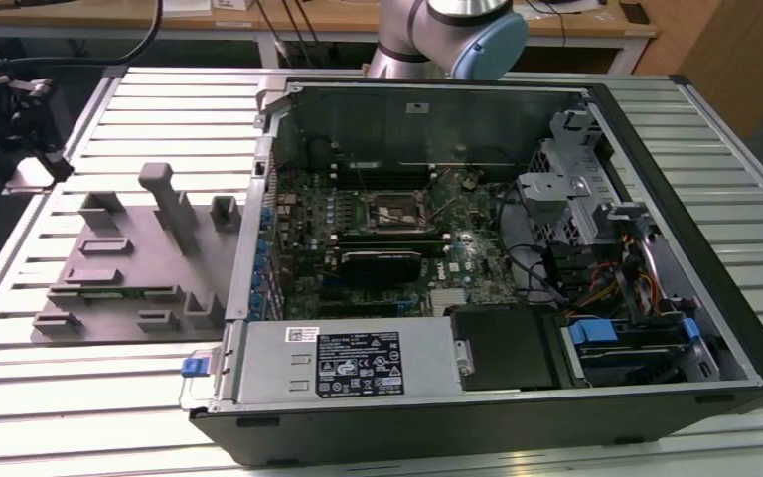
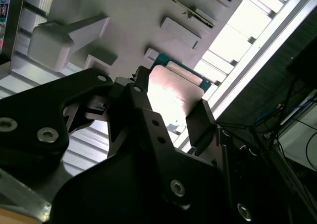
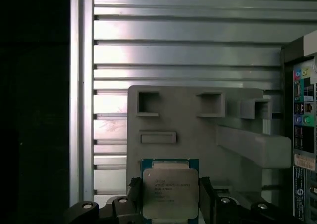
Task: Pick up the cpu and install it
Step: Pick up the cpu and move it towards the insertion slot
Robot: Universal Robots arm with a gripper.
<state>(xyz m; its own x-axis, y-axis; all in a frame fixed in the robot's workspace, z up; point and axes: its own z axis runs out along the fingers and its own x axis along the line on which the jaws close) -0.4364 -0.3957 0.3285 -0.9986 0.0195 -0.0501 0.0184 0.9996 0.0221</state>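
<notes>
One cpu (image 3: 170, 199) sits clamped in the gripper (image 3: 169, 185), above the grey holder (image 3: 198, 130). The open computer case (image 1: 421, 119) holds a board (image 1: 477, 250) and socket (image 1: 395, 211).

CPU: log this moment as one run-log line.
gripper: shut on cpu | cpu: held by its side edges, grey fixture behind it | computer case: open, cpu not installed

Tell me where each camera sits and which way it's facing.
Exterior view: set apart, raised, looking down on the open computer case and grey fixture tray; the arm shows beyond the case.
First wrist view: on the arm, facing the tray past the pincer, which grips the cpu.
Second wrist view: on the arm, looking aslant past the pincer's black body at cpu and tray.
Shared: both wrist views show pincer, cpu and tray.
</notes>
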